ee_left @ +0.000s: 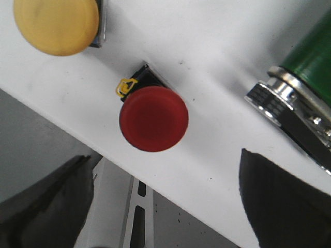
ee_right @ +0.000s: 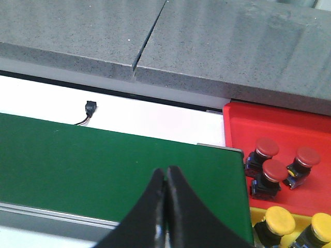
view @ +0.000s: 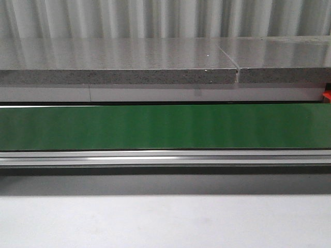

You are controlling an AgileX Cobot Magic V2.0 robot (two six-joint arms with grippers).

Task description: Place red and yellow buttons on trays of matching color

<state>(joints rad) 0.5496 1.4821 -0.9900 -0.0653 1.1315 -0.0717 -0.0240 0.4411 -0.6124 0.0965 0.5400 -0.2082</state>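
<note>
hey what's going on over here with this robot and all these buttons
It is sorting buttons by color. The left claw is open above a red button on the white surface, with a yellow button nearby; neither is picked up. The right claw is shut and empty over the green belt. Three red buttons already sit in the red tray, and yellow ones lie next to it.

A red button [ee_left: 153, 118] and yellow button [ee_left: 56, 24] sit apart on white; others apparently fill the red tray [ee_right: 289, 129].

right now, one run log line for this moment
left fingers: open above red button | right fingers: shut, empty, over green belt | red tray: three red buttons
</note>
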